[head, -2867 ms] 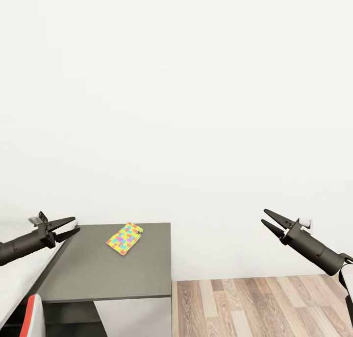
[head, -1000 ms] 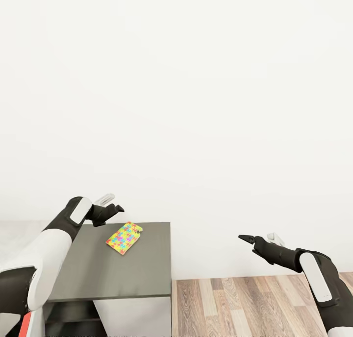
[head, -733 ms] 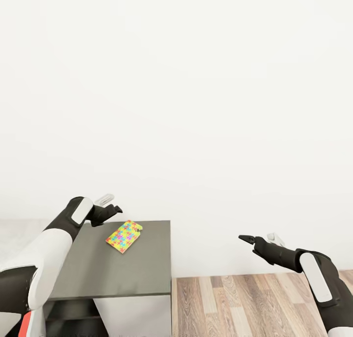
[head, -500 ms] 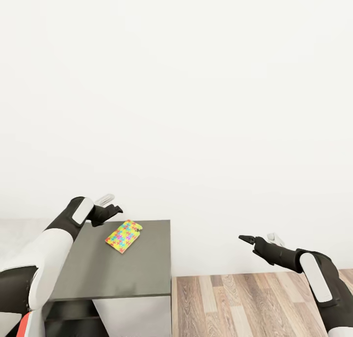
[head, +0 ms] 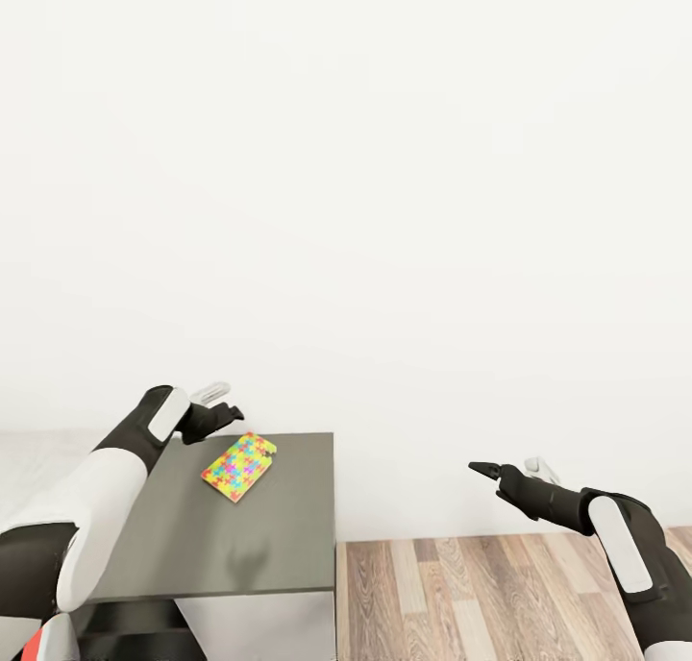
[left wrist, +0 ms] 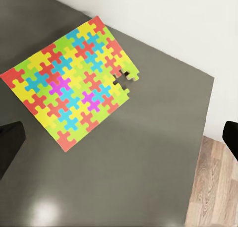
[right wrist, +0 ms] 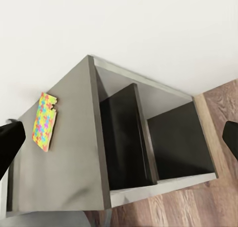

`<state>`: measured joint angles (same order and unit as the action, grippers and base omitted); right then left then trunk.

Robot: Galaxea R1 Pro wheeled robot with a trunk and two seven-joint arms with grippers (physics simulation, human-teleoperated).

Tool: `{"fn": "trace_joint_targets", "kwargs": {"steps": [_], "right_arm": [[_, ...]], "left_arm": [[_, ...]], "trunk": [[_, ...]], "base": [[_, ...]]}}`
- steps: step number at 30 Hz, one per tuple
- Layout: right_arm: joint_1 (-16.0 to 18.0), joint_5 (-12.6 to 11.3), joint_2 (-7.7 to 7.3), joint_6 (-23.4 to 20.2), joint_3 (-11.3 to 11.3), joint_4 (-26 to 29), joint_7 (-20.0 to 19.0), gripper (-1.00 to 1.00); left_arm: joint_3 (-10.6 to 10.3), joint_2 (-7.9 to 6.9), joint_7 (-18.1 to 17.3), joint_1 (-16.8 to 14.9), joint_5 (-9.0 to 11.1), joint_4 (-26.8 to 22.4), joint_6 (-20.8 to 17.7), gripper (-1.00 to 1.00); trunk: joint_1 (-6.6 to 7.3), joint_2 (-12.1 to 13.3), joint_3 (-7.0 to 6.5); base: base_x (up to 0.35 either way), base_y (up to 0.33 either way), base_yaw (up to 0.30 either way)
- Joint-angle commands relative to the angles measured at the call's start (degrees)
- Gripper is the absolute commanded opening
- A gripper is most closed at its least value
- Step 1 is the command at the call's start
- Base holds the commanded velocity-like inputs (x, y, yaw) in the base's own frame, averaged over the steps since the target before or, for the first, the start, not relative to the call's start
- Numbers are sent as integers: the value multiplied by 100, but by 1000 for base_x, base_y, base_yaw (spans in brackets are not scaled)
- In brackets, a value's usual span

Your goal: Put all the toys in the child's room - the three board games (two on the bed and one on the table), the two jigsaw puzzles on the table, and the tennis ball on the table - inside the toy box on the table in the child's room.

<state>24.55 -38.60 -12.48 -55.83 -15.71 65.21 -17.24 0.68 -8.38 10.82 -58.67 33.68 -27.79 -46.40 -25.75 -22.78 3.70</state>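
One thin, flat jigsaw puzzle (head: 239,465) of interlocking yellow, blue, pink, green and red pieces lay flat on the dark grey cabinet top (head: 240,536), toward its rear edge and close to the plain white wall (head: 384,209). In the left wrist view, the jigsaw puzzle (left wrist: 69,82) showed one piece missing at an edge, leaving a notch through which the cabinet top (left wrist: 139,177) was visible. The left gripper (head: 231,412) was raised above the rear left part of the cabinet top, just beside the puzzle and not touching it. In the left wrist view its two dark fingertips (left wrist: 10,145) stood wide apart at opposite edges of the picture, with nothing between them: released.

The right gripper (head: 478,467) was held out over the wood-plank floor (head: 500,594), well apart from the cabinet. In the right wrist view its dark fingertips (right wrist: 7,142) likewise stood wide apart and empty. That view looked down on the cabinet from the side, showing two open compartments (right wrist: 148,142) with dark interiors divided by a horizontal shelf, and the puzzle (right wrist: 44,121) lying on the top surface. A pale grey-white desk top (head: 38,450) adjoined the cabinet on the robot's left side.
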Motion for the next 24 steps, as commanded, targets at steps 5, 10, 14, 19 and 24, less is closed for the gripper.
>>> {"fn": "trace_joint_targets", "kwargs": {"steps": [5, 10, 14, 19, 24], "right_arm": [[6, 54, 9, -24, -11, 1, -56, 100], [6, 54, 2, -23, -11, 1, -59, 100], [6, 54, 1, -23, -11, 1, -55, 100], [6, 54, 0, -21, -11, 1, -57, 100], [6, 54, 0, -18, -11, 1, -58, 100]], "left_arm": [[-32, 7, 62, -4, 60, -7, -15, 100], [-32, 11, 72, -4, 60, -7, -11, 100], [-32, 12, 76, -4, 60, -7, -10, 100], [-35, 12, 78, -3, 60, -7, -10, 100], [-39, 51, 84, -2, 60, -7, -10, 100]], "trunk": [[-4, -14, 61], [-4, -14, 101], [-4, -14, 125], [-4, -14, 153], [-4, -14, 174]], "base": [[72, 36, 4], [196, 143, 131], [74, 45, 217], [17, 10, 238], [3, 2, 197]]}}
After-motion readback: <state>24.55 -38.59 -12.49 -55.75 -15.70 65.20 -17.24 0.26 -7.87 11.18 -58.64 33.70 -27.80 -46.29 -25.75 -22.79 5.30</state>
